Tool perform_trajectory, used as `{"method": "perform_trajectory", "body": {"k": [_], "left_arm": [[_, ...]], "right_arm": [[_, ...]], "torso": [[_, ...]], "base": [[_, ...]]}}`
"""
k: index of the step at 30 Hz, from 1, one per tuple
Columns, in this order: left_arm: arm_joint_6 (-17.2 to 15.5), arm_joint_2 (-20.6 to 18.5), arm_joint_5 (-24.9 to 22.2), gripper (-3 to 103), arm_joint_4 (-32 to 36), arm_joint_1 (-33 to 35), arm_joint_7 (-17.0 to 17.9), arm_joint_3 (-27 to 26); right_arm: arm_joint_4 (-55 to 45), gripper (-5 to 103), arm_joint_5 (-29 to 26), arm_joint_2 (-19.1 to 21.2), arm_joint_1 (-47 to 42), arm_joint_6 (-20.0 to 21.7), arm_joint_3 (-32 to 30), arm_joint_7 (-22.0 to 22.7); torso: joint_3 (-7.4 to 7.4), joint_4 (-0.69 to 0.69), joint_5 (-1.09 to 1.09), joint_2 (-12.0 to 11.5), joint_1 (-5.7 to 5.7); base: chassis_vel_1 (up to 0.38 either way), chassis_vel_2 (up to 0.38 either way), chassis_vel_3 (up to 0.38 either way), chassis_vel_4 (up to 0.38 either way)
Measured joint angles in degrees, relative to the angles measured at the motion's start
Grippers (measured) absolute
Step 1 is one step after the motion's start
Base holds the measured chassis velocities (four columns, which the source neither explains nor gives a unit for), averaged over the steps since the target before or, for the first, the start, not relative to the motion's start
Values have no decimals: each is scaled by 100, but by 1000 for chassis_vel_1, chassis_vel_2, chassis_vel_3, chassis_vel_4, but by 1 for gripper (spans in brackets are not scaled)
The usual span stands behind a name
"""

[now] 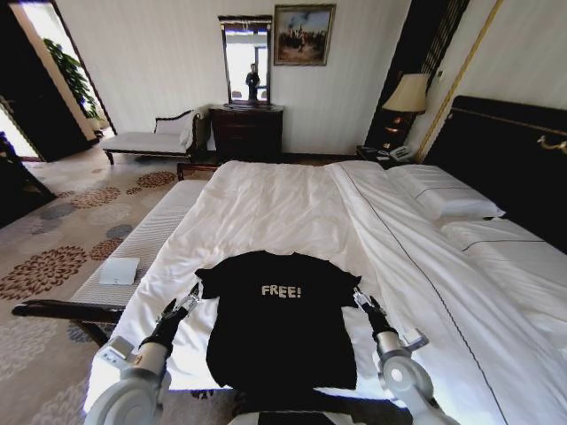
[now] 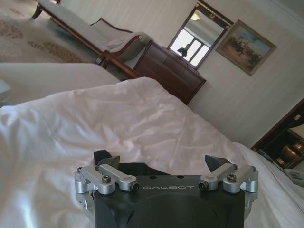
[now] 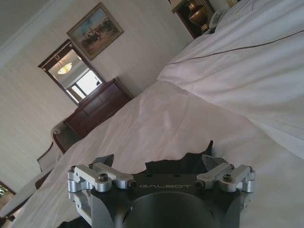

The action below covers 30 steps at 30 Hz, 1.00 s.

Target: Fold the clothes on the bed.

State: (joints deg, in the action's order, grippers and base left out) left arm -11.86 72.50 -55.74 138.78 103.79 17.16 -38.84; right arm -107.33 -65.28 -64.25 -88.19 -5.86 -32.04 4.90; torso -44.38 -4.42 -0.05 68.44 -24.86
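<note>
The clothes are one black T-shirt point(image 1: 279, 332) with white "FREE!" lettering, spread flat and face up at the near end of the bed point(image 1: 266, 199). My left gripper point(image 1: 189, 299) sits at the shirt's left sleeve, its fingers open. At the right sleeve, my right gripper point(image 1: 359, 297) is open too. In the left wrist view the left gripper point(image 2: 161, 164) has wide-spread jaws over the white sheet, with a strip of the black shirt point(image 2: 137, 167) just ahead of it. In the right wrist view the right gripper point(image 3: 159, 161) frames the black sleeve edge point(image 3: 183, 161).
A white-cushioned bench point(image 1: 146, 235) runs along the bed's left side, with a white flat item point(image 1: 118, 270) on it. Pillows point(image 1: 443, 190) and the dark headboard point(image 1: 505, 146) are at the right. A dresser point(image 1: 246, 131), a chaise point(image 1: 151, 137) and a lamp point(image 1: 407, 93) stand farther off.
</note>
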Motion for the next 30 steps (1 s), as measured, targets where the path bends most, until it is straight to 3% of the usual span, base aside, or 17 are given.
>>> {"method": "perform_trajectory", "body": {"k": [5, 13, 18, 24, 28, 30], "left_arm": [[116, 232, 583, 100, -43, 183, -271, 86], [201, 750, 968, 100, -166, 173, -337, 32], [235, 886, 1013, 100, -256, 178, -335, -98], [242, 1065, 1144, 100, -351, 128, -251, -107], [246, 1077, 1155, 100, -395, 159, -231, -109], [249, 1074, 1145, 100, -436, 166, -213, -117]], "right_arm": [[575, 100, -645, 393, 621, 150, 117, -96], [1874, 100, -827, 787, 1503, 575, 478, -247], [2605, 100, -874, 774, 2081, 615, 693, -420], [3214, 103, -1008, 576, 2617, 684, 844, -991], [3325, 97, -964, 472, 2674, 690, 890, -1077], [3383, 88, -862, 414, 2672, 687, 926, -1129]], "torso": [[0, 4, 2, 0, 0], [0, 0, 3, 0, 0], [-1, 3, 3, -1, -1], [-1, 2, 2, 0, -1], [-1, 2, 2, 0, -1], [-1, 2, 1, 0, -1]], "base": [[0, 0, 0, 0], [0, 0, 0, 0], [0, 0, 0, 0], [0, 0, 0, 0], [0, 0, 0, 0], [0, 0, 0, 0]]}}
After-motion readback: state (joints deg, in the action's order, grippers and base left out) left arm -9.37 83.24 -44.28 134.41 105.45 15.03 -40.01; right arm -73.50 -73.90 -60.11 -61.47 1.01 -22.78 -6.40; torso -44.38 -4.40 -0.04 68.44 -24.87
